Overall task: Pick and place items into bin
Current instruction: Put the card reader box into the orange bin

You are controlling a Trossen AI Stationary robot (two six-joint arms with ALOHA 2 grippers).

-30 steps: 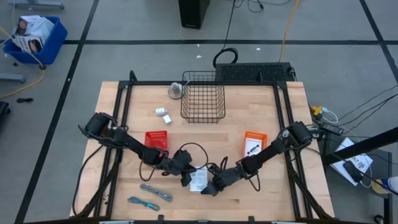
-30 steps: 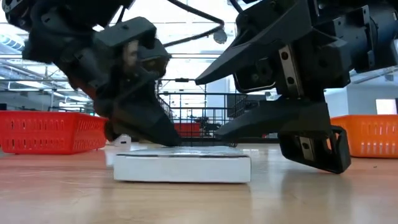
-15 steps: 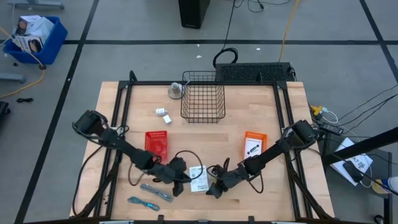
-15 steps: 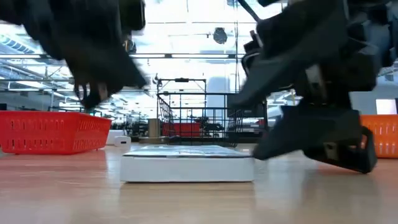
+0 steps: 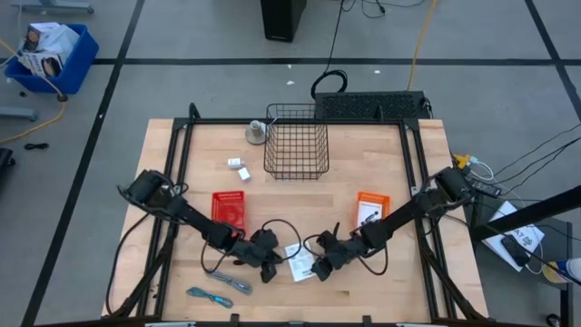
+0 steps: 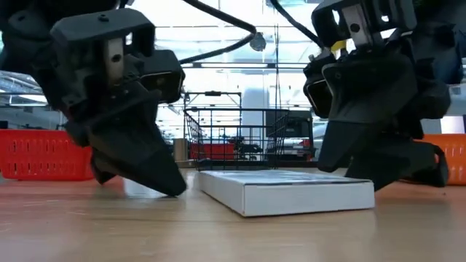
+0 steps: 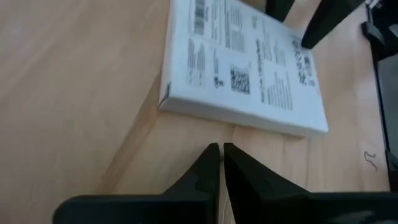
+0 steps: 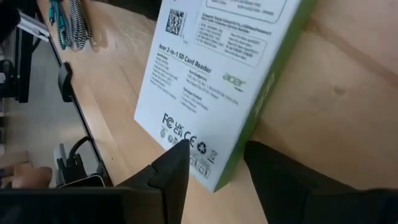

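A flat white printed packet [image 5: 298, 262] lies on the table's near middle, between my two grippers. My left gripper [image 7: 221, 149] is shut, its tips down at the table just short of the packet's left edge [image 6: 218, 191]. My right gripper [image 8: 216, 147] is open, with the packet's corner between its fingers. Two tiny white blocks [image 5: 238, 166] lie left of the wire bin [image 5: 297, 141]. The grey strip [image 5: 227, 280] and the teal-blue cord [image 5: 209, 296] rest flat near the table's near edge. My right gripper's open fingers [image 8: 177, 162] stand on either side of the packet's corner [image 8: 211, 177], one over its printed face and one beside its green side, slanting down from the table's right. I cannot tell whether they touch it. The packet lies flat on the table.
A red tray [image 5: 229, 211] sits left of centre and an orange tray [image 5: 372, 209] right of centre. A small metal cup [image 5: 257, 133] stands beside the bin at the far edge. Dark cables loop around both wrists above the packet.
My left gripper rose off the packet's top, swung toward the table's left and came back down beside its left edge. My right gripper moved a little toward the far edge at the packet's right end. The packet turned about on the table and slid slightly right.
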